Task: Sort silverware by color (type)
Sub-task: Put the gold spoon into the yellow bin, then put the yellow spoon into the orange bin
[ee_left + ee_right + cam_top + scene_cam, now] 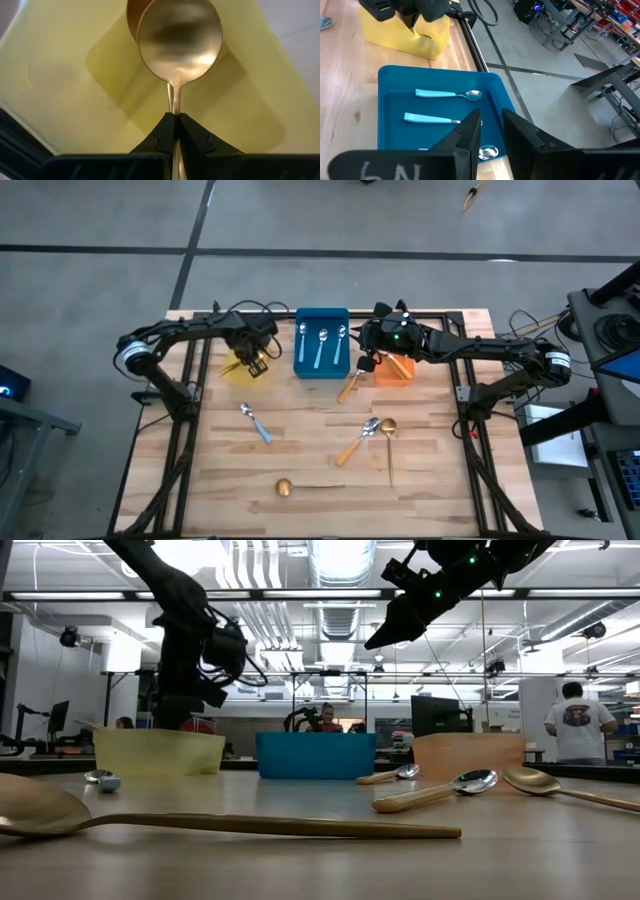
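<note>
Gold spoon (179,42) in left claw (175,131), best visible via wrist cam.

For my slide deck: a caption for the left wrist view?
Left gripper jaws clamp a thin gold metal spoon over the yellow plastic bin.

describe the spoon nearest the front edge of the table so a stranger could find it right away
Start at the blue bin at the back of the wooden table and come straight toward the front edge. The last spoon there is a gold spoon, lying alone and crosswise, its bowl toward the left arm's side. Unlike the other loose gold spoon, no spoon lies beside it.
</note>
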`<state>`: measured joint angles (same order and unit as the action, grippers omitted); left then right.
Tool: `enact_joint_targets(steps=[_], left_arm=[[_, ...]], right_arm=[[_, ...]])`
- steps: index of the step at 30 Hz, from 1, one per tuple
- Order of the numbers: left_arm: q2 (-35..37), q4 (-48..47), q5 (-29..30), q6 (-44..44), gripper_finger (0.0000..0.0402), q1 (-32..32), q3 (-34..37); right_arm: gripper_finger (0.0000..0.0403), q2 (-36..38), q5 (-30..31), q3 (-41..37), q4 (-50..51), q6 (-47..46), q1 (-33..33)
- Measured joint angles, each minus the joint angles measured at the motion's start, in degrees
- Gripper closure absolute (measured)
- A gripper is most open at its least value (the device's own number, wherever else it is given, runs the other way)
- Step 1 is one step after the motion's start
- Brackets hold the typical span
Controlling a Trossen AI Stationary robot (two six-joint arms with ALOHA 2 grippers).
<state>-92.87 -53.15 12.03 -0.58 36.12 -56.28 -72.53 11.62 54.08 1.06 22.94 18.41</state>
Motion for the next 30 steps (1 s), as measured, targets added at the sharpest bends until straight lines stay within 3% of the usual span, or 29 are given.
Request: enact_joint_targets(steps=[8,22,30], left_arm=[[-1.4,0.2,0.3,-0.1,0.0398,0.0,-0.3],[-0.6,0.1,0.7,-1.4,0.0330,0.0,0.0],[5.1,-0.7,0.9,-2.7,0.0299,-0.1,0.0]], right_arm=[[0.0335,0.0,0.0,0.0,0.0,0.0,0.0],[0.0335,0.0,0.0,0.0,0.0,0.0,0.0],[0.0335,0.0,0.0,0.0,0.0,0.0,0.0]])
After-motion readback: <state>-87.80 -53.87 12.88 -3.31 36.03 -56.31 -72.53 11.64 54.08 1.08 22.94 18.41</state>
